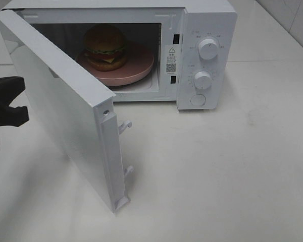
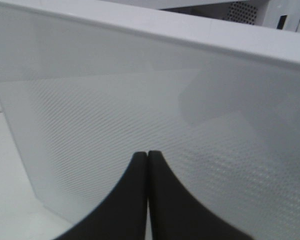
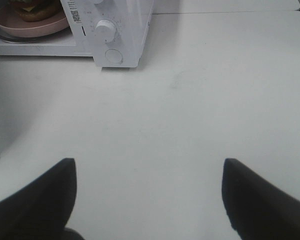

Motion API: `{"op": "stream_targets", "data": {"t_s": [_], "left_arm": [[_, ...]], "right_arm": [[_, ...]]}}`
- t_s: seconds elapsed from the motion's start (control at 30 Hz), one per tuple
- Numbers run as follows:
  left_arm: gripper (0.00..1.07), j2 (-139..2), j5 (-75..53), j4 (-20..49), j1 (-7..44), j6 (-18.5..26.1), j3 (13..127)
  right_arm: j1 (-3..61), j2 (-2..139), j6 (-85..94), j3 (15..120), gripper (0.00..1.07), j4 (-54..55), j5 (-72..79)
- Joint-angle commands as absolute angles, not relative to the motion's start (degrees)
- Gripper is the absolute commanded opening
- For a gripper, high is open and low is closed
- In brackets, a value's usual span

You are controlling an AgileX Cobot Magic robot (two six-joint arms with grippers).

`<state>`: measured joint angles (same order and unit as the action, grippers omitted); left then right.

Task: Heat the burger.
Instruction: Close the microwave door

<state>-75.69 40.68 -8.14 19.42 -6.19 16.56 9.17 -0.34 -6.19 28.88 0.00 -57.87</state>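
Well apart, burger [image 1: 105,47] in microwave [image 1: 208,20], left tool [image 2: 148,153]

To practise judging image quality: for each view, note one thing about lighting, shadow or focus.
Exterior high: the burger sits dim inside the shaded microwave. Left wrist: the left gripper is a black silhouette against the bright door. Right wrist: the right gripper looks soft-edged and dark.
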Motion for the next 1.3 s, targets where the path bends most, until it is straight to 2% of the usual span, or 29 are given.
{"op": "stream_targets", "data": {"t_s": [0.03, 0.27, 0.43, 0.8, 1.03, 1.3], "left_arm": [[0.0, -78.6, 43.7, -4.3, 22.9, -5.6, 18.6], [0.0, -82.6, 46.5, -1.2, 27.3, -4.5, 20.3], [0.0, -86.1, 46.6, 3.9, 31.8, -2.5, 23.8], [0.0, -91.3, 46.3, 7.3, 36.2, -1.8, 30.3], [0.0, -96.9, 45.7, 12.1, 39.5, 0.0, 37.9], [0.0, -101.3, 43.7, 13.3, 40.8, 1.0, 44.5]], "right_arm": [[8.8, -1.8, -5.6, 28.5, 0.76, 0.0, -57.0], [8.8, -1.8, -5.6, 28.5, 0.76, 0.0, -57.0], [8.8, -1.8, -5.6, 28.5, 0.76, 0.0, -57.0], [8.8, -1.8, -5.6, 28.5, 0.76, 0.0, -57.0], [8.8, -1.8, -5.6, 28.5, 0.76, 0.0, -57.0], [8.8, -1.8, -5.6, 28.5, 0.76, 0.0, -57.0]]}}
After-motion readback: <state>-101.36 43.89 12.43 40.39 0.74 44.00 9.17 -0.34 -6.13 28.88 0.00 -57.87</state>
